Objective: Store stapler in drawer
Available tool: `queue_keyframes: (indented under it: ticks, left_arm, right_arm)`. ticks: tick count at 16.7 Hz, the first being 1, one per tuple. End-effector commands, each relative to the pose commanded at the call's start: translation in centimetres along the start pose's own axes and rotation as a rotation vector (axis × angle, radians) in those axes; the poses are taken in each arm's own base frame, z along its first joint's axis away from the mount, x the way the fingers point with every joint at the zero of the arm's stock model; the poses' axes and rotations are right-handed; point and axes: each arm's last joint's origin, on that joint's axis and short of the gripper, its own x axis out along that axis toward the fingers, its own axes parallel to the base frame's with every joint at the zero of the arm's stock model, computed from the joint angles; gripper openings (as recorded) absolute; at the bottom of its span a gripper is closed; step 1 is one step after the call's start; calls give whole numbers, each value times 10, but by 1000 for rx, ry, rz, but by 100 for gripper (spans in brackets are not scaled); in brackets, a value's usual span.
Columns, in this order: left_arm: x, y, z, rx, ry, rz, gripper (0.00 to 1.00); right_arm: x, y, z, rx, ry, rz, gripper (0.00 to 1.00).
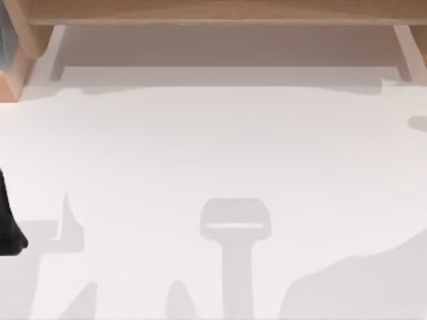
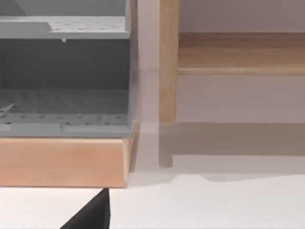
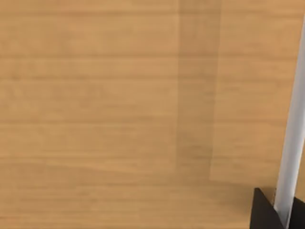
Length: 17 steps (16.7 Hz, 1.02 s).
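In the right wrist view, a pale grey-white bar runs along a tan wooden panel, close up. My right gripper sits at the bar's near end, black parts on both sides of it. I cannot tell whether this bar is the stapler or a handle. No stapler lies on the white tabletop in the top view. My left arm is at the table's left edge. Its gripper faces a grey perforated unit with two levels on a wooden base. I cannot tell which part is the drawer.
A wooden shelf frame spans the back of the table, with a wooden post beside the grey unit. The grey unit's corner stands at the back left. Arm shadows fall on the front of the tabletop.
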Motion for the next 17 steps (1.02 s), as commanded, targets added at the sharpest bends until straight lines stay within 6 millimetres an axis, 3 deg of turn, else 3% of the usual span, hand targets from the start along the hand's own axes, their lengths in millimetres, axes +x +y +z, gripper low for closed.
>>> queue_keyframes:
  ticks: [2, 15, 17]
  left_arm:
    - [0, 0, 0, 0, 0, 0, 100]
    - [0, 0, 0, 0, 0, 0, 100]
    - [0, 0, 0, 0, 0, 0, 100]
  right_arm:
    - [0, 0, 0, 0, 0, 0, 0]
    - [0, 0, 0, 0, 0, 0, 98]
    - [0, 0, 0, 0, 0, 0, 100]
